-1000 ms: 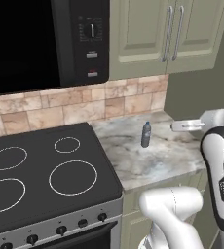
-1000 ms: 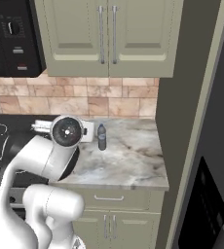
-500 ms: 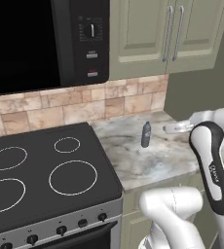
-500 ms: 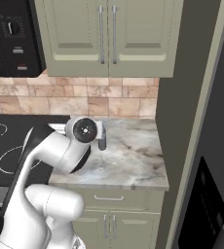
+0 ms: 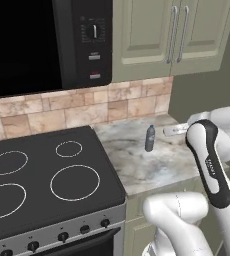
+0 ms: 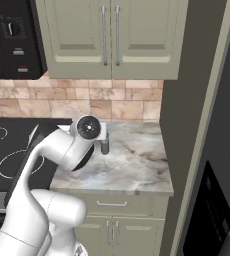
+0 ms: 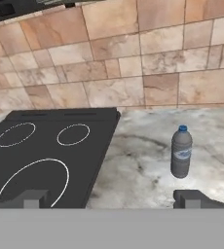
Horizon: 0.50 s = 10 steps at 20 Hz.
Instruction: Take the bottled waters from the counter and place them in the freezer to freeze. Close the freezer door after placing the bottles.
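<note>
Grey and smoky, one bottled water (image 7: 181, 151) stands upright on the marbled tabletop (image 7: 143, 175), right of the black stovetop (image 7: 46, 146) and short of the tiled back wall. Over the last second the arm has swung its elbow further across toward the bottle, bringing the pincer (image 7: 118, 198) closer, jaws spread wide and empty. I judge the reach is under way; nothing is gripped yet.
</note>
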### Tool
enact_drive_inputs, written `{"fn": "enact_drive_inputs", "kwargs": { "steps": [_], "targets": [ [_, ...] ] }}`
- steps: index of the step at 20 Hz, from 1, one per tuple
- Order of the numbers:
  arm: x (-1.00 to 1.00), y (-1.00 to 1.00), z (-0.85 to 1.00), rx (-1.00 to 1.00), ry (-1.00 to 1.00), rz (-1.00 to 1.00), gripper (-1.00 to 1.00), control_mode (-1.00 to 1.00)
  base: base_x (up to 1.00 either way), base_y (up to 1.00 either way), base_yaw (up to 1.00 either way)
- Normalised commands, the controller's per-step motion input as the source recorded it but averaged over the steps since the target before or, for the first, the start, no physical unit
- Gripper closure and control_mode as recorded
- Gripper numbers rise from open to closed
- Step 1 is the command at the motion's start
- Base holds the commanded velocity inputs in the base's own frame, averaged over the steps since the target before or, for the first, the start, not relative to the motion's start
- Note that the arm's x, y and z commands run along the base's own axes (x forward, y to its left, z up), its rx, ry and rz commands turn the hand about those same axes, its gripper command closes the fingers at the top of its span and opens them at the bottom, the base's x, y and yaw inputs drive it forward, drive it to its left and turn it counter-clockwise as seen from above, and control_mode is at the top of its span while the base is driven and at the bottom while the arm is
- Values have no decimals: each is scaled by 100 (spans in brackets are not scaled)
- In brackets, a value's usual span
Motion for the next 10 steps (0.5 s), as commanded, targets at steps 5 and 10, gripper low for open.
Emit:
{"fn": "enact_drive_inputs", "kwargs": {
  "steps": [5, 10],
  "targets": [
    [6, 1, -3, -6, 5, -11, -100, -100, 0, 0, 0],
    [1, 0, 0, -5, 1, -16, -100, -100, 0, 0, 0]
  ]
}}
